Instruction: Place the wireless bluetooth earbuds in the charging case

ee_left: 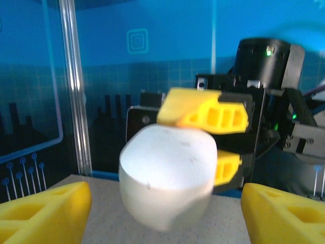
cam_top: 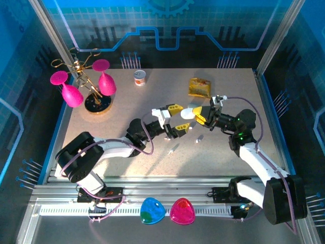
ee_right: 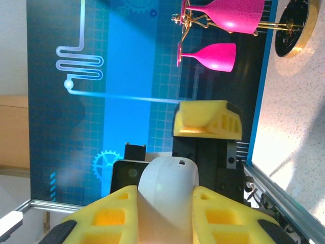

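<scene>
Top external view: white charging case (cam_top: 188,113) held off the surface, above its middle, gripped by the right pincer (cam_top: 195,115) reaching in from the right edge. Facing it, the left pincer (cam_top: 179,117) opened wide, one yellow finger toward the far edge and one toward the near edge, the case just at their tips. Two tiny white earbuds (cam_top: 199,138) loose on the surface, on the near-edge side of both pincers, the second earbud (cam_top: 174,149) apart from the first, more toward the near-left corner. In the left wrist view, the case (ee_left: 165,178) pressed from above and below between yellow fingers (ee_left: 203,112) of the right pincer, the left pincer's own fingers spread at both lower corners, not touching it. In the right wrist view, the case (ee_right: 167,195) squeezed between yellow fingers (ee_right: 109,216). At the far-left corner, pink glasses (cam_top: 106,82) on a stand (cam_top: 97,103); by the far edge, small can (cam_top: 139,78) and yellow packet (cam_top: 199,87).
</scene>
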